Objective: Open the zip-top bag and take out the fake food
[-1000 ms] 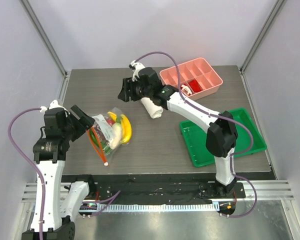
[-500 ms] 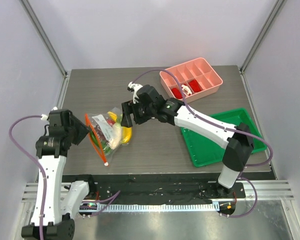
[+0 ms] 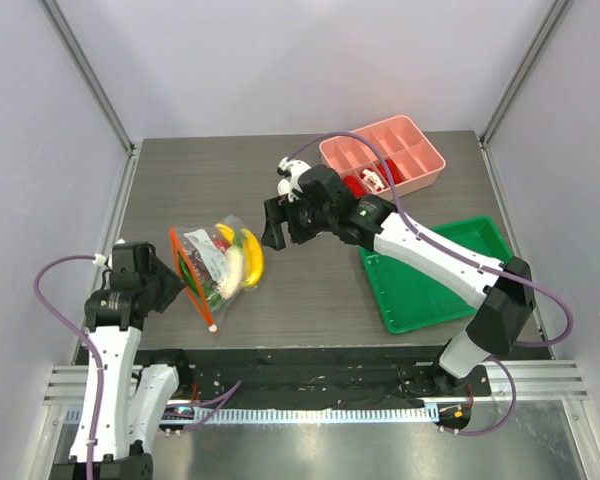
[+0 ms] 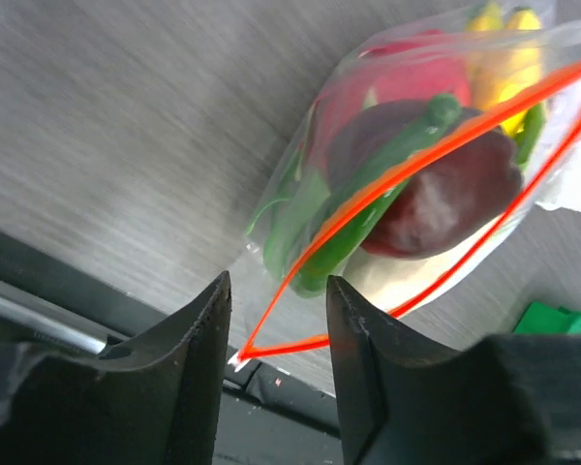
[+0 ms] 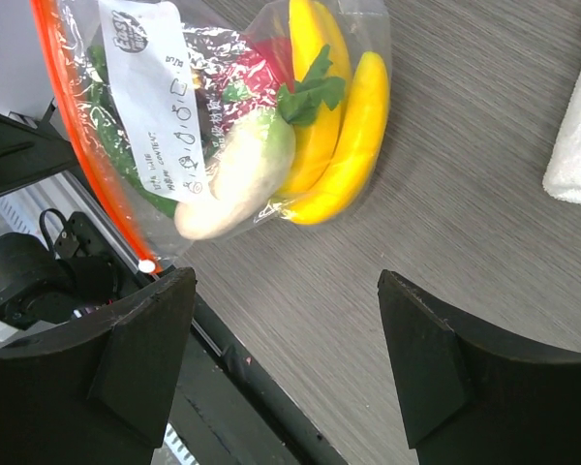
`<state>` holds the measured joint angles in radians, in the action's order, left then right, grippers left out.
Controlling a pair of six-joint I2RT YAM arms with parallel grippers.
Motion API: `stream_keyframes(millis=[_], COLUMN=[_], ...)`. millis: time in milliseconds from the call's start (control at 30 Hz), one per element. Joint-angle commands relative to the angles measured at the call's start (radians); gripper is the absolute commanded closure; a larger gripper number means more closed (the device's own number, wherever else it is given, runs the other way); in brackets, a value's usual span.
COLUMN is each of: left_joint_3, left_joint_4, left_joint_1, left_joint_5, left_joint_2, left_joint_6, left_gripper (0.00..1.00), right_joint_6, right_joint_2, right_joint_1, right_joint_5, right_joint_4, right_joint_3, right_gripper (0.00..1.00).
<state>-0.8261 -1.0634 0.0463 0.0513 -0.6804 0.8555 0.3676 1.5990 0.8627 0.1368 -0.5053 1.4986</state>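
Top external view, read from left to right. Left gripper point(image 3: 166, 272) sits low at the near-left part of the table point(image 3: 180, 180), its jaws parted by a narrow gap and closed on nothing. In the left wrist view the near corner of the orange-red zip strip point(image 4: 247, 354) shows between the two fingers point(image 4: 198, 368); whether it touches either one cannot be told.

Zip-top bag point(image 3: 215, 262) lies just ahead of those fingertips, mouth turned toward them, with the two halves of the strip spread apart. Fake food point(image 3: 242, 258) is all inside the bag. Nearest the left gripper are the green pepper point(image 4: 378, 174) and dark red fruit point(image 4: 436, 199). Beyond them is the dragon fruit point(image 4: 397, 82). Farthest from it are the banana point(image 3: 251, 255) and white vegetable point(image 5: 237, 174).

Right gripper point(image 3: 283, 230) hangs over the table just past the bag's closed end, jaws spread wide and empty. In the right wrist view the bag lies ahead of the finger at the picture's left, and a white towel point(image 5: 576, 145) lies ahead of the other finger.

Pink tray point(image 3: 325, 155) stands just behind the right gripper's wrist. Green tray point(image 3: 420, 300) lies under the right forearm, well apart from the bag.
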Motion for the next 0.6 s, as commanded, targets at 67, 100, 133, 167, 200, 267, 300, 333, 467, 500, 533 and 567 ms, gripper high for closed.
stream_keyframes(millis=[67,100,133,167,200,267,300,333,467,500,533,567], left_joint_3=[0.042,0.047,0.048,0.051,0.056,0.068,0.073,0.079,0.127,0.130,0.136,0.157], left_joint_4=[0.091,0.095,0.092,0.095,0.098,0.112,0.120,0.134,0.250,0.284,0.318,0.351], left_joint_1=[0.004,0.003,0.004,0.003,0.004,0.003,0.003,0.004,0.004,0.003,0.004,0.003], left_joint_5=[-0.045,-0.045,-0.045,-0.045,-0.045,-0.044,-0.045,-0.045,-0.106,-0.111,-0.120,-0.137], left_joint_2=[0.004,-0.005,-0.010,-0.016,-0.019,-0.018,-0.010,-0.007,-0.004,-0.010,-0.021,-0.025], left_joint_6=[-0.023,-0.024,-0.030,-0.036,-0.042,-0.053,-0.056,-0.058,-0.058,-0.052,-0.059,-0.084], left_gripper=[0.57,0.59,0.63,0.66,0.69,0.69,0.69,0.69,0.61,0.56,0.55,0.55], right_joint_6=[-0.027,-0.025,-0.027,-0.029,-0.029,-0.029,-0.029,-0.027,-0.027,-0.025,-0.029,-0.033], right_joint_2=[-0.051,-0.053,-0.054,-0.057,-0.060,-0.065,-0.065,-0.065,-0.063,-0.065,-0.065,-0.068], right_joint_1=[-0.013,-0.016,-0.014,-0.014,-0.014,-0.014,-0.014,-0.016,-0.016,-0.014,-0.016,-0.014], right_joint_5=[0.001,0.000,0.000,-0.002,-0.003,-0.002,-0.003,-0.005,-0.006,-0.006,-0.012,-0.019], right_joint_4=[0.017,0.017,0.017,0.017,0.017,0.019,0.019,0.019,0.017,0.014,0.013,0.013], right_joint_3=[-0.003,-0.003,-0.001,-0.001,-0.004,-0.009,-0.011,-0.011,-0.011,-0.011,-0.012,-0.014], right_gripper=[0.18,0.18,0.18,0.18,0.18,0.19,0.18,0.18,0.18,0.18,0.18,0.18])
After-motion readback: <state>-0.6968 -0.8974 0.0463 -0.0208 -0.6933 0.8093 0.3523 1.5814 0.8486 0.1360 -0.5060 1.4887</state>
